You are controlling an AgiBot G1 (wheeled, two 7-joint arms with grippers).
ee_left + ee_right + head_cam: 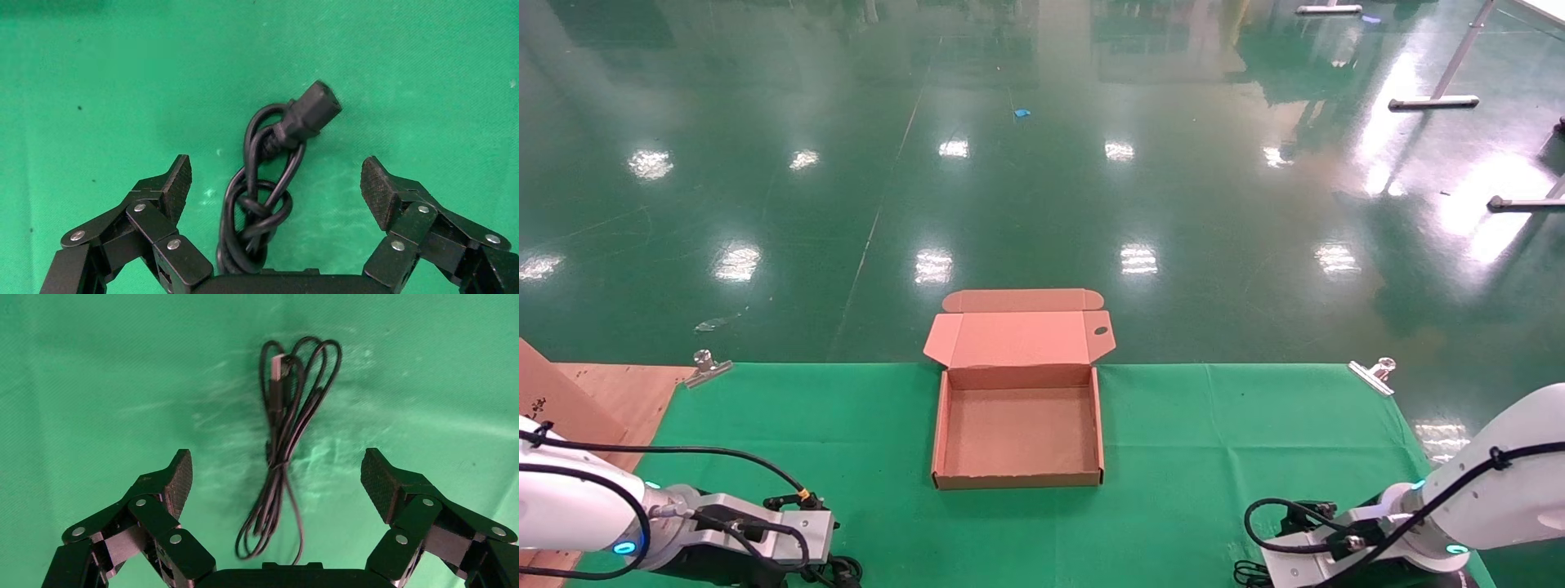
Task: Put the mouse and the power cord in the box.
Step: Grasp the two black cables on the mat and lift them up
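Left gripper (275,184): jaws spread wide, nothing between them but air, hanging over the power cord (264,184), which lies knotted in a loose coil on the green cloth with its chunky plug pointing away from the wrist. I read that as a straddle: the coil sits centred in the gap so that closing would catch the bundle at its knot rather than a single strand. Right gripper (275,478): jaws likewise apart and empty, poised over a thin bundled cable (284,447) with a small flat connector at its far end. I take this for the mouse's wire; the mouse body itself I cannot find in any view, so it may lie under the wrist or out of frame. From the head camera, both arms sit low at the near edge of the desk (1214,457), left gripper (834,572) at the near left corner, right gripper (1250,572) at the near right, with their items partly visible beside them. The box (1018,437) stands between and beyond them at mid-desk, lid folded back toward the far edge, tray open and bare, so either arm can reach it from its own side. Nothing packed yet. Two metal clips (705,367) pin the cloth at the far corners.
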